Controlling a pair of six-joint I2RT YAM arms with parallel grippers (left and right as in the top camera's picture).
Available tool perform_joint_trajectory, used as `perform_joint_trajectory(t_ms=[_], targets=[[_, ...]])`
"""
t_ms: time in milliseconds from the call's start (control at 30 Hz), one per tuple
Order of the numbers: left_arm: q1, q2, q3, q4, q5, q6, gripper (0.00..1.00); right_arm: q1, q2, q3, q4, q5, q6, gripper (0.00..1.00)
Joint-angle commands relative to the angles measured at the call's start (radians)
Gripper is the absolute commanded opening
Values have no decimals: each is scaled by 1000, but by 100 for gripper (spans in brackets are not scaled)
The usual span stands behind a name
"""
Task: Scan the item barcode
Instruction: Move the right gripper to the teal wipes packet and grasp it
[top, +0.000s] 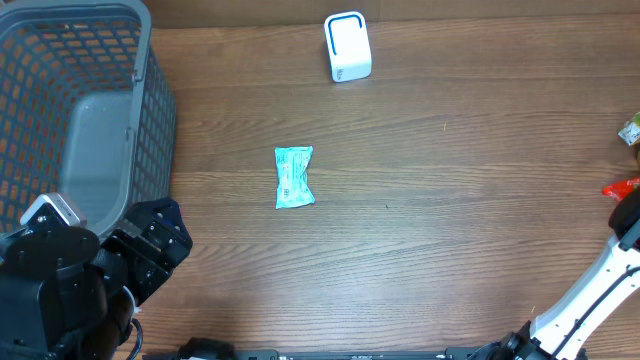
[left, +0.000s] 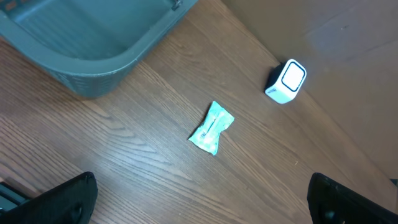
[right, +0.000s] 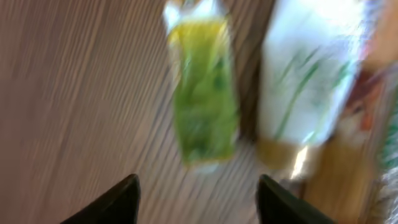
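Packet: teal packet (top: 293, 177), flat on wooden table (top: 450, 250), about mid-table, both ends crimped, pale label strip facing up; touching neither gripper.
Scanner: white scanner (top: 347, 47), blue-rimmed face up, at far edge of table; well apart from teal packet, beyond it and slightly to the right.
Basket: grey basket (top: 150, 130), mesh walls, solid floor, at far left corner; well to the left of teal packet.
Left gripper: left gripper (left: 200, 193), dark fingers (left: 62, 199) spread wide, only table wood in the gap; above the near left of the table, just beside the basket's near corner. Teal packet ahead of it in the wrist view, scanner further off.
Right gripper: right gripper (right: 198, 190), wrist view badly blurred; fingers apart, clamped on nothing, wood grain showing between them.
Goods by right gripper: yellow-green packet (right: 202, 93) and white pouch (right: 308, 81) with green markings, side by side on the wood, just ahead of the fingertips. More packaging at the right of that view, too blurred to name.
Right arm: right arm (top: 590, 300), white link at near right corner in overhead view, well apart from teal packet.
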Motion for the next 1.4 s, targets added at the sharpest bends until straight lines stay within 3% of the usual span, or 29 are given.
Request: perform_joint_trajectory(t_ms=[0,233,367,433,500,567,700,800,867,1100,1367], targets=[[8,2,5,1,0,15,100,30,-16,6,-31,-275,-62,36],[8,2,5,1,0,15,100,123,-48,6,-164,-710,-248,38],[8,2,5,1,0,15,99,227,-69,6,-257,-821,-384,41],[8,2,5,1,0,15,100,292,-71,6,-303,-824,-463,49],[8,2,5,1,0,15,100,376,-69,6,-363,-807,-568,72],[8,2,5,1,0,15,100,457,-67,5,-388,-730,-610,77],[8,2,5,1,0,15,99,639,-67,0,-390,-520,-605,81],[8,2,5,1,0,15,99,767,-67,-32,-343,-512,-605,87],[8,2,5,1,0,15,99,840,-67,-69,-286,-507,-601,100],[8,2,5,1,0,15,100,1030,-67,-246,9,-504,-413,100],[8,2,5,1,0,15,100,1110,-67,-361,326,-509,-176,99]])
